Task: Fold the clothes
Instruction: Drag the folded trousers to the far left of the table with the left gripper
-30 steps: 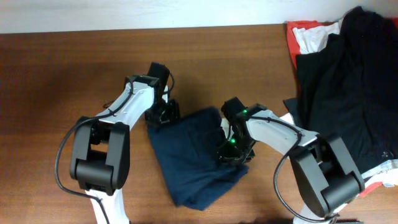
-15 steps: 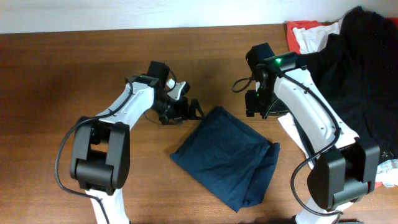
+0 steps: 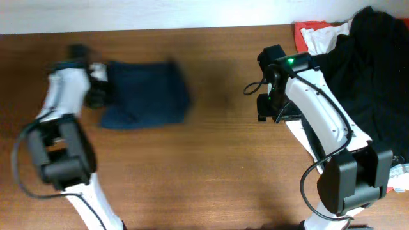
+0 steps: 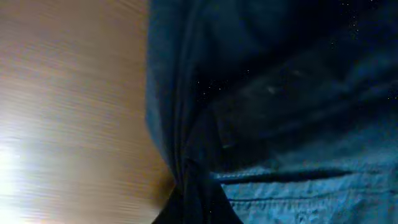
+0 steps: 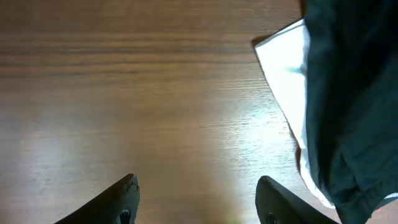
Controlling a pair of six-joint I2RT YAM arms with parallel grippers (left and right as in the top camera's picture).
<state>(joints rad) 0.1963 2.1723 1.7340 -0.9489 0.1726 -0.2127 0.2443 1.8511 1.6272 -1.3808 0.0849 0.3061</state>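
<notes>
The folded navy shorts [image 3: 147, 92] lie at the back left of the wooden table [image 3: 204, 172]. My left gripper [image 3: 97, 91] sits at their left edge, shut on a bunched bit of the shorts. In the left wrist view the blue fabric [image 4: 280, 93] fills the right of the frame and gathers into a pinch at the bottom. My right gripper [image 3: 271, 110] hovers open over bare wood, its fingers [image 5: 124, 196] wide apart with nothing between them. It stands just left of the pile of other clothes, where a black garment [image 3: 358, 83] lies on top.
In the right-hand pile, white cloth [image 3: 323, 38] and orange-red cloth [image 3: 307, 29] show under the black garment. A white edge [image 5: 283, 68] and dark fabric [image 5: 354, 93] lie close to my right gripper. The table's back edge meets a white wall [image 3: 160, 13].
My left arm has swung to the far left, carrying the navy shorts from the table's middle to the back left, and its gripper has shut. The right arm has risen and moved back and to the right.
</notes>
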